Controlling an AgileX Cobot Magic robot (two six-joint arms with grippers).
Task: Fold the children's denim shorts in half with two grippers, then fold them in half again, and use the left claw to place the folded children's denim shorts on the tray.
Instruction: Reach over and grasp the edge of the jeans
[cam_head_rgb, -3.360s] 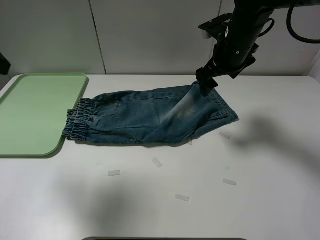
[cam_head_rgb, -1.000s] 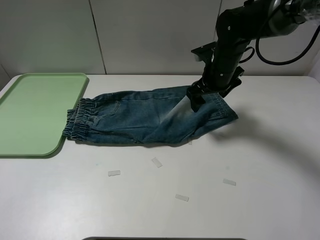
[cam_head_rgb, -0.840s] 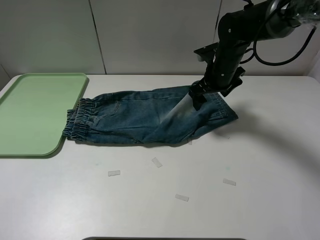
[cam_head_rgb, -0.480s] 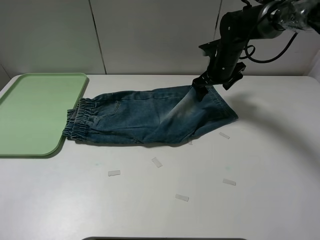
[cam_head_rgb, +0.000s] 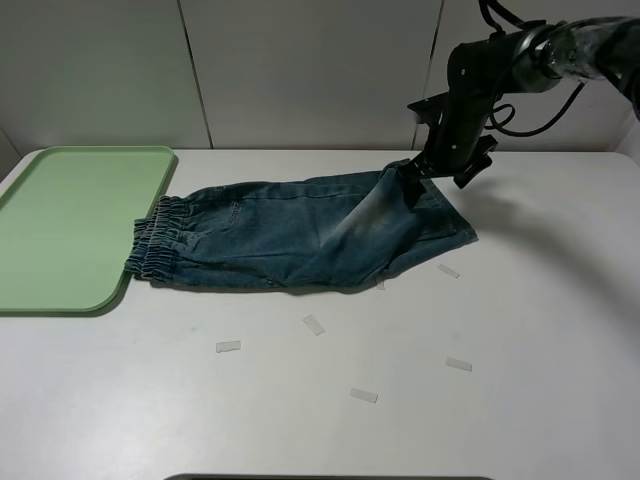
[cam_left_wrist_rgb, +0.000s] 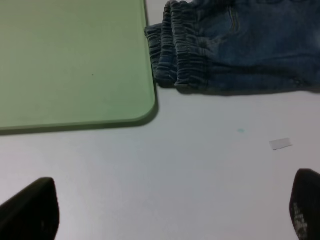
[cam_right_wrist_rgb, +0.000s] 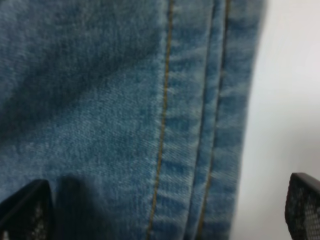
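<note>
One pair of denim shorts (cam_head_rgb: 290, 235), one tray (cam_head_rgb: 60, 225) and five pale strips (cam_head_rgb: 314, 324) are lying on the desk (cam_head_rgb: 520, 400); the left gripper (cam_left_wrist_rgb: 165, 210) and right gripper (cam_head_rgb: 412, 172) are holding jaws wide.

Shorts (cam_head_rgb: 270, 235) were faded blue denim, pale bleached streak (cam_head_rgb: 360, 215), tan stitching (cam_right_wrist_rgb: 162, 130). Tray (cam_head_rgb: 70, 220) pale green; table (cam_head_rgb: 300, 420) white; right gripper (cam_head_rgb: 412, 172) glossy black.

Faded, twill-textured blue cloth with tan stitching and a gathered elastic waistband on the children's denim shorts (cam_head_rgb: 280, 235); smooth matt pale-green plastic on the tray (cam_head_rgb: 60, 220); smooth matt white on the table (cam_head_rgb: 520, 330); glossy black casing on the right arm (cam_head_rgb: 470, 90).
</note>
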